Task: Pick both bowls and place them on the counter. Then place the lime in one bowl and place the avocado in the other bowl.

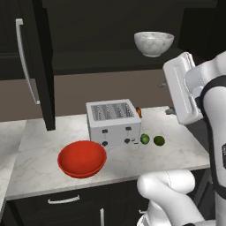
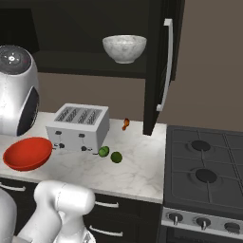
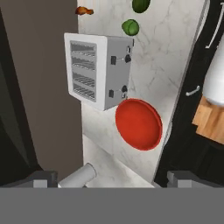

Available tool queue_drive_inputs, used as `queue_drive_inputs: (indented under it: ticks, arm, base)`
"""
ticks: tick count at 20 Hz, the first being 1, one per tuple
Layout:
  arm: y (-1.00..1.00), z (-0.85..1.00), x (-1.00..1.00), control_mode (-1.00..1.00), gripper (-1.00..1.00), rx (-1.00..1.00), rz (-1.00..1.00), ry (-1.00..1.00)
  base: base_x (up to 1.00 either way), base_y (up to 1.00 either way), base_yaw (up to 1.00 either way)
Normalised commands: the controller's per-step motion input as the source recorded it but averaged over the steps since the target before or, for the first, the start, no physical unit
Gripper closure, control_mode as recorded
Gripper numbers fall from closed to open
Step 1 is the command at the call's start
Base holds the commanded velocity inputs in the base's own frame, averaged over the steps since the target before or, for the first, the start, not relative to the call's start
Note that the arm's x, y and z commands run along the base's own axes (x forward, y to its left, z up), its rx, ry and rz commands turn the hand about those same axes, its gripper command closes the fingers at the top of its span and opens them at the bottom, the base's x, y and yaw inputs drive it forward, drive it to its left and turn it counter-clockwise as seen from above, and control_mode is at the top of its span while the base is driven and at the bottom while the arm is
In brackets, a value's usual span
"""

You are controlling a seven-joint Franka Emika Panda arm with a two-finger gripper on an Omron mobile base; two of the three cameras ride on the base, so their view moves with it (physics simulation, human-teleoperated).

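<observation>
Halfway on bowls: red bowl (image 1: 82,159) down on counter (image 1: 176,148), marbled bowl (image 1: 153,43) up on shelf (untouched); lime, avocado unplaced beside toaster (image 1: 114,121); gripper (image 3: 106,179) spread wide, empty.

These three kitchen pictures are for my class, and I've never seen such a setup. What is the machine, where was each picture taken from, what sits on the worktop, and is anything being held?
The machine is a white robot arm on a driving base, in a rendered kitchen. Two pictures come from cameras on the base, behind the arm to its left and right. The third looks along the end effector, whose dark fingertips stand wide apart and hold nothing. On the marble counter sit a toaster, a red bowl in front of it, two small green fruits and a small orange thing. A white marbled bowl stands above, on the dark shelf.
</observation>
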Motion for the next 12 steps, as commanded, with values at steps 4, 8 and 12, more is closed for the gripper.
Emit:
queue_drive_inputs:
  ticks: [4,8,12]
  arm:
    - [-0.39,0.33,0.0,-1.0,-1.0,0.0,-0.04,0.03]
    - [-0.39,0.32,0.0,-1.0,-1.0,0.0,-0.04,0.01]
    - [-0.39,0.18,0.0,-1.0,-1.0,-0.03,-0.05,0.0]
  base:
    - [0.0,0.0,0.0]
    - [0.0,0.0,0.0]
    - [0.0,0.0,0.0]
